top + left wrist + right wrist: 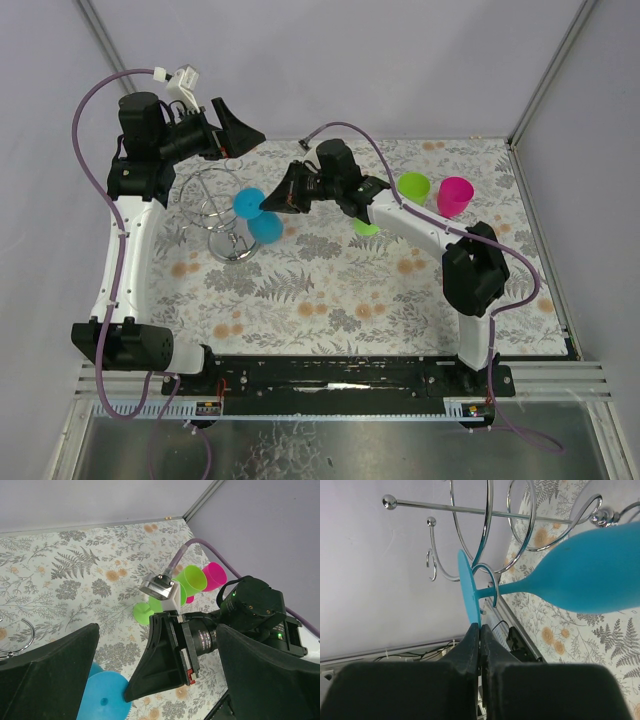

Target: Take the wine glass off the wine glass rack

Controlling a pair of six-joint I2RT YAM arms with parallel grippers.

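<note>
Your blue wine glass point(590, 575) hangs on the wine glass rack point(487, 530), a silver wire stand of curled arms on a round base, at the left rear of the tabletop point(330, 290). Its stem sits in one loop (foot disc outside it), and the right pincer point(480, 628) pinches the foot's rim.

Left claw point(157, 645) gapes wide; right claw point(479, 630) is pinched closed.

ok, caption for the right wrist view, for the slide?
Right gripper pinching the blue wine glass by its foot, stem resting in a loop of the wire rack.
</note>
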